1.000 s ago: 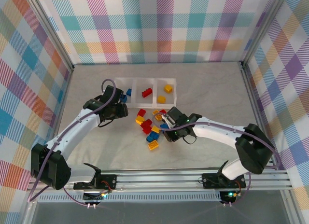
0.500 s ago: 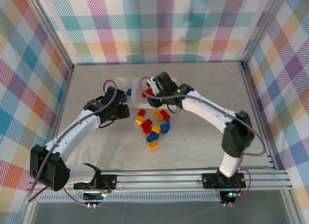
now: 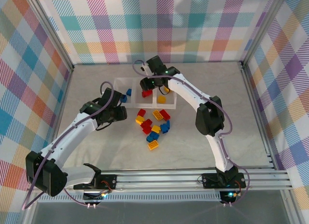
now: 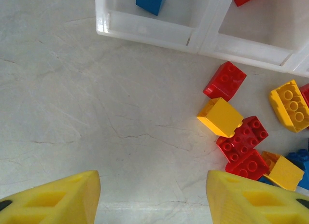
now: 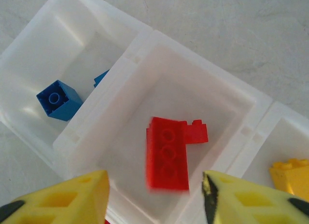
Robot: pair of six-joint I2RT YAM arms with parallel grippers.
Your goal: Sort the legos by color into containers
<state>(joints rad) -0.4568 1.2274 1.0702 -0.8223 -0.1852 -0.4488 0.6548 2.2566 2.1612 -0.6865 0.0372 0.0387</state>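
Left gripper (image 4: 153,195) is held parted and empty over bare table (image 4: 96,113), with loose legos (image 4: 241,137) just right of it. Blue bricks (image 5: 59,99) are seen in the left compartment of the tray (image 5: 145,35). Red bricks (image 5: 168,154) are seen in the middle compartment, under the right gripper (image 5: 155,195), which is parted and empty. A yellow brick (image 5: 288,175) is seen rightmost.
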